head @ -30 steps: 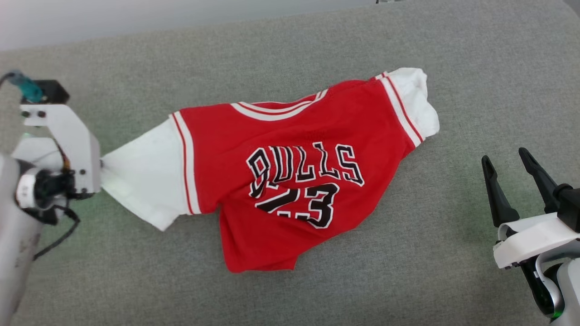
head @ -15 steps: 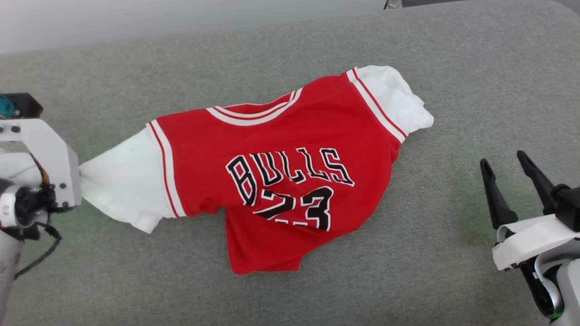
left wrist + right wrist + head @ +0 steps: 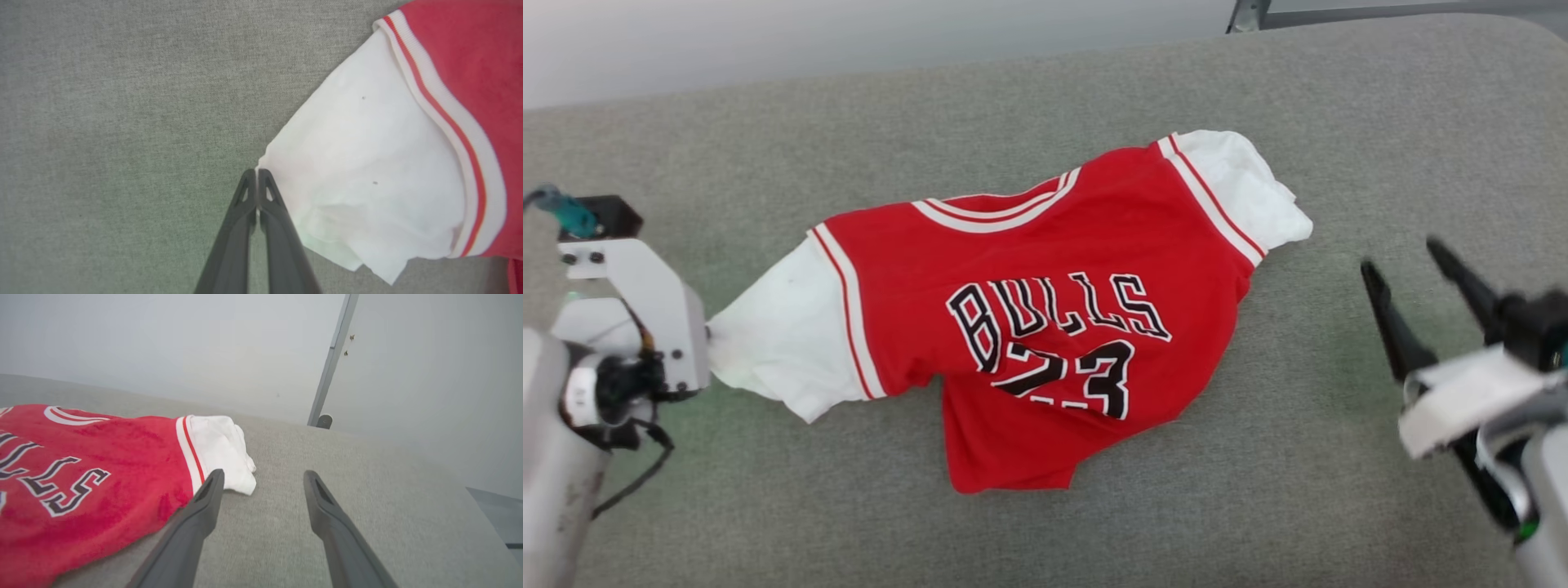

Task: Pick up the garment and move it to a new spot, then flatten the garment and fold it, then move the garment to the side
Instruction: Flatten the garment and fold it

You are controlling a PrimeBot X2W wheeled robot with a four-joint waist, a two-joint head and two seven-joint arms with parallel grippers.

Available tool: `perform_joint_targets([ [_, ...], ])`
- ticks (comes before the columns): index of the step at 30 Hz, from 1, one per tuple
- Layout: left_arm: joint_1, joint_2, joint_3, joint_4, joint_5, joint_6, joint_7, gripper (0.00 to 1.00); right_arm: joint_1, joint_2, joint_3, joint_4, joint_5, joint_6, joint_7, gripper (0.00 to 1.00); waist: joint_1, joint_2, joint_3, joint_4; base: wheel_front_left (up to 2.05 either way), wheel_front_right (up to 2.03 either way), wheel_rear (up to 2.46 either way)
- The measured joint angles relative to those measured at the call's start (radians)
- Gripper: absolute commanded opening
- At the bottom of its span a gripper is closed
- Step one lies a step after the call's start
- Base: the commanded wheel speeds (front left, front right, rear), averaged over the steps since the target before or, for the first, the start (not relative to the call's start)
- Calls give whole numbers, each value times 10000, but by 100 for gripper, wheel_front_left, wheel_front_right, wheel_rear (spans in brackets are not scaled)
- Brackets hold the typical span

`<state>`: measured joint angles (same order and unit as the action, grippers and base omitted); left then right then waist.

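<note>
The garment (image 3: 1054,269), a red jersey T-shirt with white sleeves and black "BULLS 23" print, lies face up and wrinkled on the grey padded surface (image 3: 1013,106). Its lower hem is bunched under toward the front. My left gripper (image 3: 707,333) is at the garment's left end, shut on the tip of the white left sleeve (image 3: 367,163); in the left wrist view the gripper (image 3: 257,173) has its two fingers pressed together on the sleeve's corner. My right gripper (image 3: 1403,257) hovers open to the right of the garment (image 3: 102,457). In the right wrist view the gripper (image 3: 263,473) points past the crumpled right sleeve (image 3: 220,453).
The grey surface (image 3: 367,506) stretches wide around the shirt, with bare fabric in front and to the right. A pale wall runs behind its far edge. A grey metal post (image 3: 331,363) stands beyond the far right corner.
The left gripper pulled the sleeve leftward, then came back right, leaving the sleeve slacker. The right gripper has moved up and toward the shirt and shows motion blur. The head view shifted slightly.
</note>
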<state>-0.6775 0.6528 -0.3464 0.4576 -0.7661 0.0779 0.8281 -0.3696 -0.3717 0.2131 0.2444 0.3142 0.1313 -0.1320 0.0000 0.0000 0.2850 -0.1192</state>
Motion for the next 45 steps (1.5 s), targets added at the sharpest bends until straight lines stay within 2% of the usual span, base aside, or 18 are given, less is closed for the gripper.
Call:
perform_joint_targets([
  [5, -170, -380, -261, -12, 10, -81, -12, 0, -1299, -727, 930, -92, 838, 0, 1400, 100, 0, 0, 2, 240, 0, 0, 0],
  [12, -853, -1147, -696, 73, 157, -324, -196, 0, -3002, -1958, 2318, 454, 2694, 2, 3764, 100, 0, 0, 147, 823, 0, 0, 0],
  [20, -1575, -1871, -1116, 428, 291, -736, -604, 0, -4581, -2671, 3141, 1726, 4286, 0, 5430, 100, 0, 0, 591, 1544, 0, 0, 0],
  [30, -2413, -2608, -1442, 1110, 391, -1281, -1202, 0, -6059, -2865, 4040, 3254, 5154, 0, 6995, 100, 0, 0, 1353, 2370, 0, 0, 0],
  [38, -2937, -3005, -1582, 1778, 370, -1590, -1599, 0, -6906, -2700, 4610, 4209, 5480, -10, 7948, 100, 0, 0, 1760, 2847, 0, 0, 0],
  [39, -3002, -3032, -1599, 1856, 364, -1645, -1615, 0, -6986, -2690, 4681, 4284, 5507, -10, 8025, 70, 0, 0, 1782, 2880, 0, 0, 0],
  [40, -3054, -3049, -1607, 1950, 349, -1664, -1651, 0, -7070, -2683, 4729, 4357, 5570, -10, 8027, 0, 0, 0, 1800, 2903, 0, 0, 0],
  [45, -3248, -3131, -1613, 2437, 169, -1824, -1743, 0, -7313, -2504, 5064, 4539, 5818, -10, 7896, 0, -1, 0, 1745, 2891, 0, 0, 0],
])
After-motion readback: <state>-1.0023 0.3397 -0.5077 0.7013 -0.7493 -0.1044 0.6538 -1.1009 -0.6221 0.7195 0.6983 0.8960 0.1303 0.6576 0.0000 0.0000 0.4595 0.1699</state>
